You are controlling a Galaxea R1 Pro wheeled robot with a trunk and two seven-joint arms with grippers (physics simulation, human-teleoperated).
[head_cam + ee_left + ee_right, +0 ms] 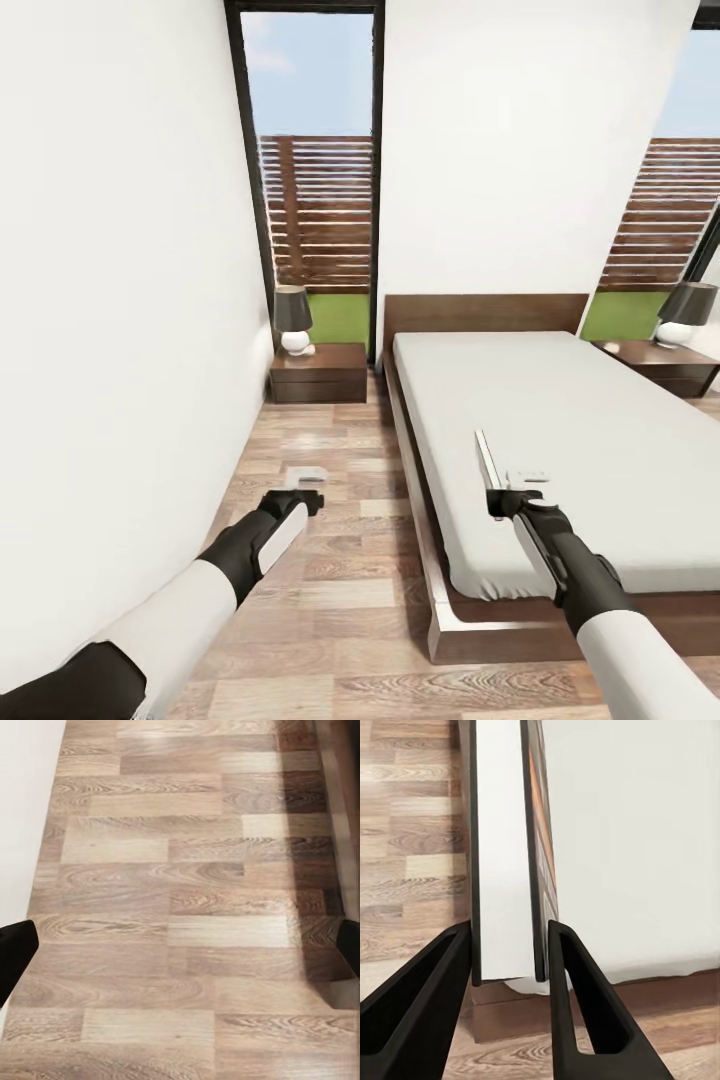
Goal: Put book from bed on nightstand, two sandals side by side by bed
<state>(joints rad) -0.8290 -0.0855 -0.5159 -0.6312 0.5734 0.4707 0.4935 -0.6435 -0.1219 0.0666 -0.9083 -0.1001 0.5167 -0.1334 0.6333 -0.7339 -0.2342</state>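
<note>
A home bedroom. A large low bed (pixel 560 440) with a dark wooden headboard and plain grey mattress stands against a white wall. On each side of the bed sits a dark nightstand (pixel 318 373) carrying a small lamp (pixel 293 318). Behind them, tall black-framed windows (pixel 312 180) show a slatted fence. The floor (pixel 330 560) is light wood plank.

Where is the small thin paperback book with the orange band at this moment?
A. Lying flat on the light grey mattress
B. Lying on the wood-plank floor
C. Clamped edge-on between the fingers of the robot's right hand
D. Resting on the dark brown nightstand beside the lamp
C: the right wrist view shows the thin paperback book squeezed between the black fingers of the right hand, held above the mattress edge.
</note>
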